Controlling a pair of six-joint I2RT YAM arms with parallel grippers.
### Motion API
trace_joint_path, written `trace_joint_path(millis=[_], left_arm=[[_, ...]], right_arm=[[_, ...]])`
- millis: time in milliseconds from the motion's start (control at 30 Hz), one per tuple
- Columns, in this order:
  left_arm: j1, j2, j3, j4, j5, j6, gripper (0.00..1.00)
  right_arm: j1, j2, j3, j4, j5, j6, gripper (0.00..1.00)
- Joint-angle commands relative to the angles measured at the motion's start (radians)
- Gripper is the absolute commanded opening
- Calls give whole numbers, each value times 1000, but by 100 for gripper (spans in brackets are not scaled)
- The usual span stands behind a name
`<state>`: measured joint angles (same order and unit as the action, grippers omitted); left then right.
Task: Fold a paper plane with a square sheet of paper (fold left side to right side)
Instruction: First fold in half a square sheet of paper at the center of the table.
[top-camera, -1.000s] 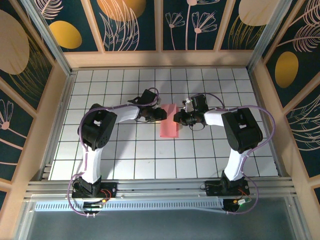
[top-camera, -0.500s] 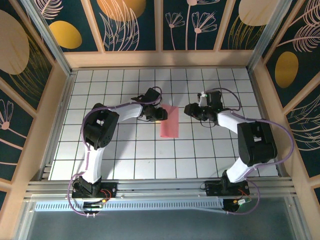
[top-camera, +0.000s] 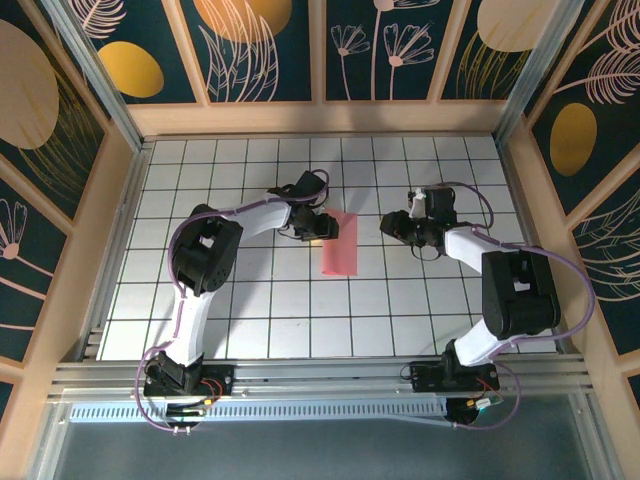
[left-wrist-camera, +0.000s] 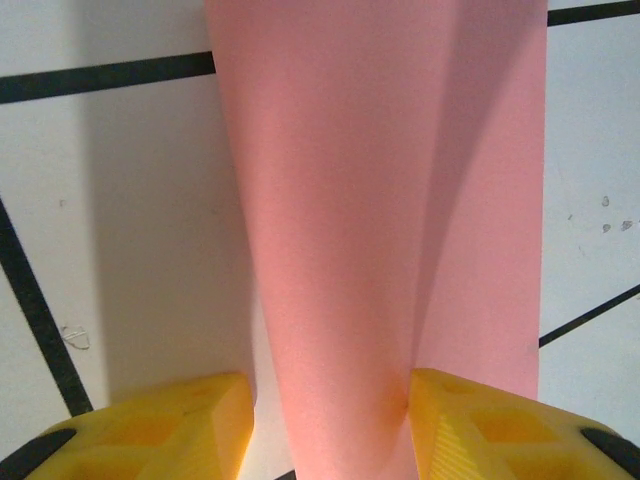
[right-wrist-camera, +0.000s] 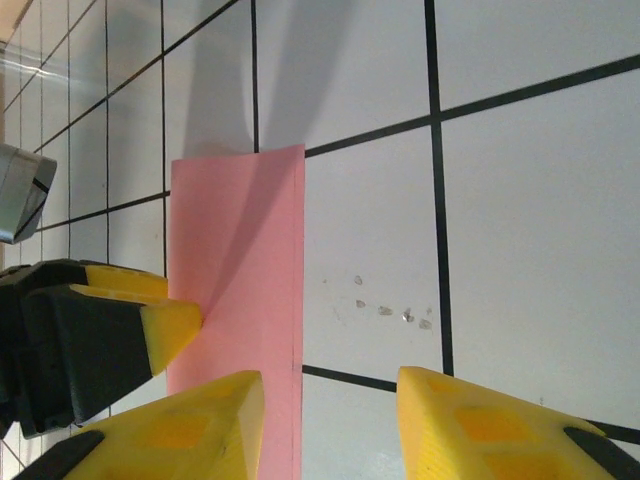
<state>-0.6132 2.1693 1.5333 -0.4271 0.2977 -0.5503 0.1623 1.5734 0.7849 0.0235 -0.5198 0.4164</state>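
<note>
Where the white grid tiles (top-camera: 250, 300) meet near the middle of the overhead view, the square sheet of paper (top-camera: 340, 243) lies as a narrow upright salmon-pink strip, its long sides running up and down the frame. In the left wrist view the paper (left-wrist-camera: 380, 200) comes down from the top edge and narrows toward the bottom, a paler raised layer in the centre and a shaded band along its right side. The left gripper (top-camera: 322, 228) sits at the strip's upper left edge in the overhead view. Seen from its own wrist, the left gripper (left-wrist-camera: 330, 420) has its jaws apart, with the raised layer passing between the two yellow fingers (left-wrist-camera: 490, 425). The finger at the lower right touches the paper where the layer bends, and the one at the lower left sits just beside the paper's edge. Whether they press on the sheet cannot be told. In the right wrist view the paper (right-wrist-camera: 235, 260) stands in the left half of the frame, and the left gripper (right-wrist-camera: 150, 305) reaches in from the left edge, one yellow tip touching the strip's left side. The right gripper (right-wrist-camera: 330, 420) shows its jaws apart at the bottom of that frame, with nothing gripped between them. In the overhead view the right gripper (top-camera: 390, 224) is to the right of the strip, clear of it.
</note>
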Motion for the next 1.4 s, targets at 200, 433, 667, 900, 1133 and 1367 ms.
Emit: trace_joint_path(millis=[200, 433, 667, 900, 1133, 1367], left_arm=[[-39, 142, 22, 10, -17, 30, 49], [-45, 160, 45, -2, -17, 33, 49], [-49, 173, 62, -9, -15, 38, 50], [-51, 188, 78, -18, -15, 42, 50], [-55, 198, 90, -27, -15, 43, 50], [-56, 204, 96, -32, -17, 44, 51]], right_arm=[[-10, -24, -10, -13, -11, -30, 40], [-12, -23, -13, -10, -54, -27, 42], [-21, -30, -27, 15, -82, -11, 45], [-24, -32, -36, 27, -95, -4, 47], [-23, -29, -36, 29, -100, -2, 46], [-23, -20, -39, 37, -113, -1, 46]])
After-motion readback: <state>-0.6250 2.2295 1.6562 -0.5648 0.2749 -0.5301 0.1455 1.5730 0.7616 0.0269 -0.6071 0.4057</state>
